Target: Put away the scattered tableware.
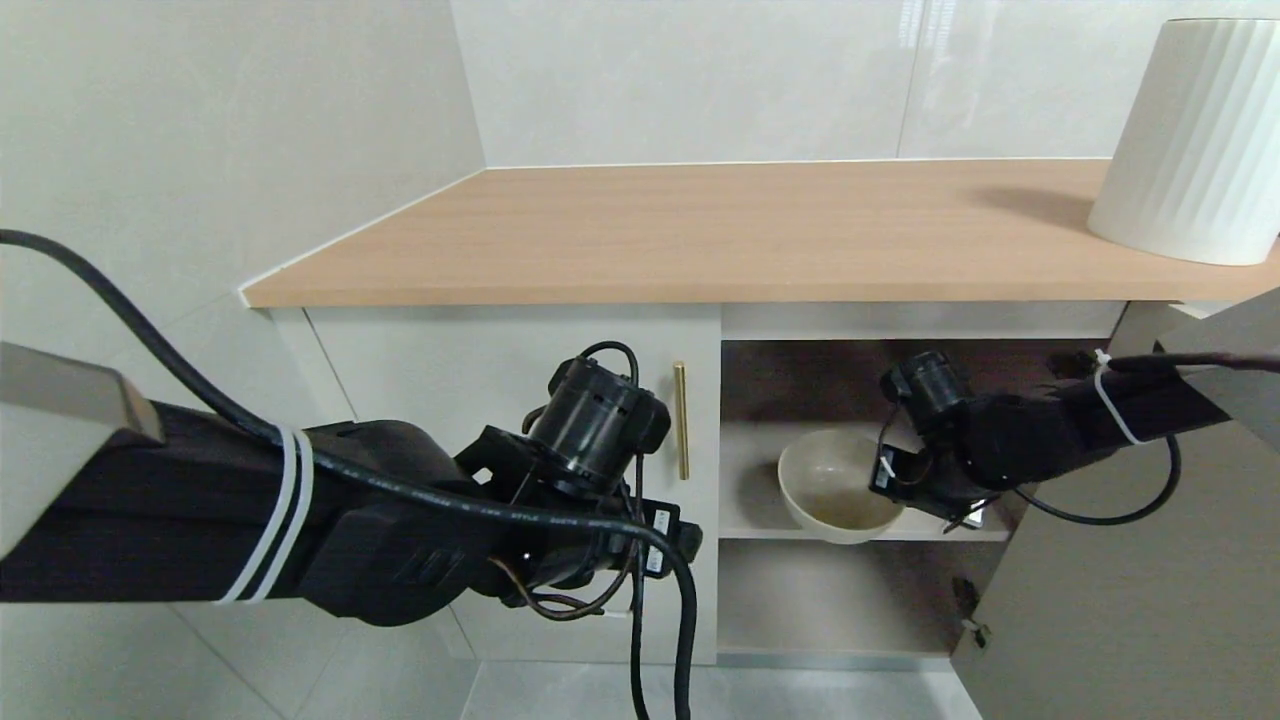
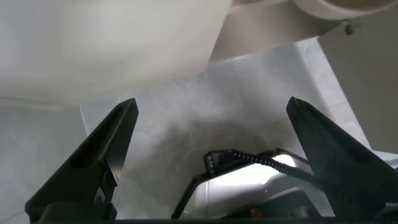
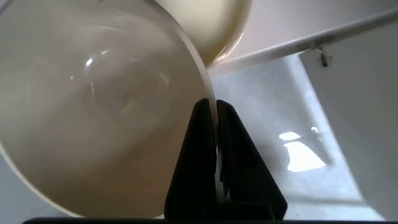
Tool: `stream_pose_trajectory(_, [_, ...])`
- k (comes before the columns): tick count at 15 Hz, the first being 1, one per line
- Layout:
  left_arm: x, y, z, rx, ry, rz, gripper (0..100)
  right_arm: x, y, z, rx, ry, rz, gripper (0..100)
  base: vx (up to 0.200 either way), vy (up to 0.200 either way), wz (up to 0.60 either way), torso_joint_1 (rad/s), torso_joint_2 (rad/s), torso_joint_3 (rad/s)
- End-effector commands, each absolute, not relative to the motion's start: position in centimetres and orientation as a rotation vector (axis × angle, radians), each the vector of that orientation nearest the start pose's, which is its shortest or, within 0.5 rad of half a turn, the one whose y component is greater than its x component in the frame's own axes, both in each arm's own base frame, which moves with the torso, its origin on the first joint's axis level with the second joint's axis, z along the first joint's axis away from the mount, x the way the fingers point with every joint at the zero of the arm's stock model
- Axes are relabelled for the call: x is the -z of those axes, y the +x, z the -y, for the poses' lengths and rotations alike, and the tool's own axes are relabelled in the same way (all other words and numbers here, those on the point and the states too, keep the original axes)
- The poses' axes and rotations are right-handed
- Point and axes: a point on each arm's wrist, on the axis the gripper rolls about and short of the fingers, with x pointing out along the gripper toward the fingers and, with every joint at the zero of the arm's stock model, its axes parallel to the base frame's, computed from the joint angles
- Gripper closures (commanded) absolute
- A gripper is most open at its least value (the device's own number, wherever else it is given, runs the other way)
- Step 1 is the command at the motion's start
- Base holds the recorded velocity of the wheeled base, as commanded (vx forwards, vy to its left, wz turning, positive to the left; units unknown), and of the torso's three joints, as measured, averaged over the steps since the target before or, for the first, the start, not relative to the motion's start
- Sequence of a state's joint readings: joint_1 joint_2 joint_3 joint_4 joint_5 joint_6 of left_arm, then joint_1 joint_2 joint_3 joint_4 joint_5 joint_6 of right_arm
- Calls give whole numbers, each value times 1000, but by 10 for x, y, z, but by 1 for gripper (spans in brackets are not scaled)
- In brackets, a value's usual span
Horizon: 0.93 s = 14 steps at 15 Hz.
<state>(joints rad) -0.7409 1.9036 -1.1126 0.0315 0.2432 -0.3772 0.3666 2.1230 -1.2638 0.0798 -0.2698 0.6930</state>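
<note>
Pale tiled walls and a grey tiled floor are recorded around a white base cabinet.

1. Light wooden tabletop, fitted into the corner above the cabinet. A tall white ribbed cylindrical vessel is stood on it at the robot's far right.
2. Closed left cabinet door, white, fitted with a slim upright brass handle.
3. Open right compartment, divided by a white shelf. Its door is swung out towards the robot's right.
4. Round beige ceramic bowl, located in the open compartment at the shelf's front edge and tilted, with its underside overhanging that edge (whether it rests on the shelf cannot be told).
5. Right gripper, reached into the compartment from the right. Its fingers are clamped on the bowl's rim, one inside and one outside.
6. Left gripper, held low before the closed door. Its fingers are spread wide, with nothing between them.
</note>
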Motion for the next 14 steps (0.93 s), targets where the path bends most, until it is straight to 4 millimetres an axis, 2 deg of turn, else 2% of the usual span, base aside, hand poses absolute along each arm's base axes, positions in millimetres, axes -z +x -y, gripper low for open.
stream_pose_trajectory(1, [-140,257,227,321,35,-796,0,-97,355,-140,190,385,-785,100,0,0,0,0,0,0])
stream_pose_trajectory(6, [-143,256,226,323,31,-789,0,-77,367,-134,297,348,-743,100,0,0,0,0,0,0])
stream_pose_trajectory(10, [-144,255,226,323,30,-787,0,-77,380,-118,340,389,-660,100,0,0,0,0,0,0])
stream_pose_trajectory(14, [-143,255,226,323,31,-789,0,-65,390,-113,369,395,-621,100,0,0,0,0,0,0])
